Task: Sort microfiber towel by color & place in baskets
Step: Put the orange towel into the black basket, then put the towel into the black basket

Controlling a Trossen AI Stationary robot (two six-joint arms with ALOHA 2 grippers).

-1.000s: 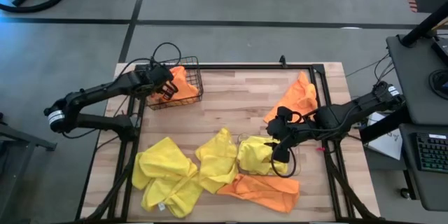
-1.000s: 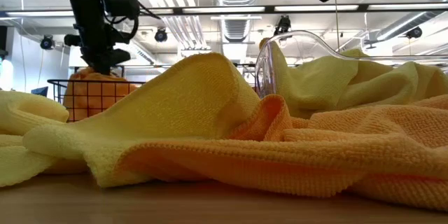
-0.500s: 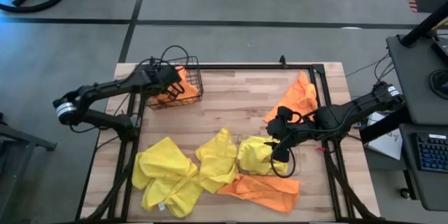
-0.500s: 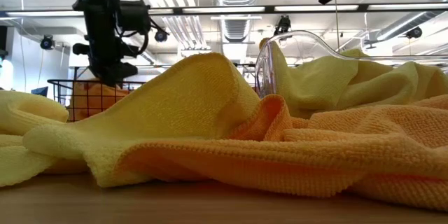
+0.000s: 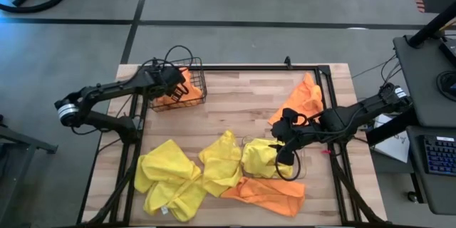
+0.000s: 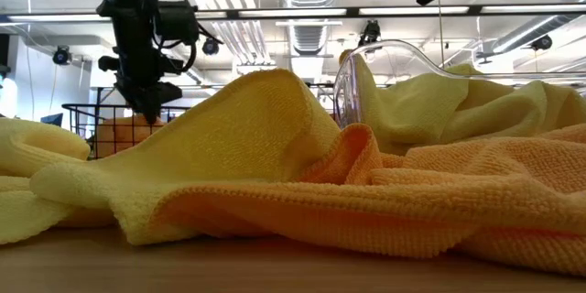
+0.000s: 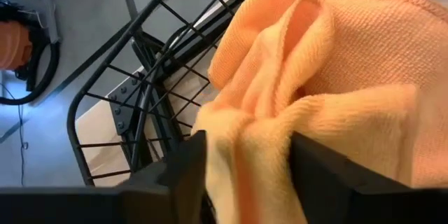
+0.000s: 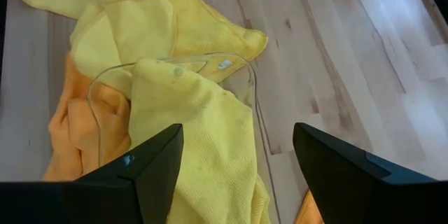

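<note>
The left pincer [image 5: 173,85] sits in the wire basket [image 5: 199,94], letting go of an orange towel [image 7: 329,112]. The cloth may snag on the mesh (or lift out again). The right pincer [image 5: 283,148], fingers apart, hovers over the clear bin [image 8: 175,66].

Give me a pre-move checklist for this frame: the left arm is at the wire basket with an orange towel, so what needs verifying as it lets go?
1. Left gripper over the wire basket: ok.
2. Orange towel between the left gripper's fingers: ok, being released.
3. Towel inside the basket's wire walls: ok.
4. Colour matches the basket: ok, only orange shows in it.
5. Right gripper out of the way, open above the clear bin of yellow towel: ok.
6. Towel free of the wires for a clean release: cannot tell.
</note>
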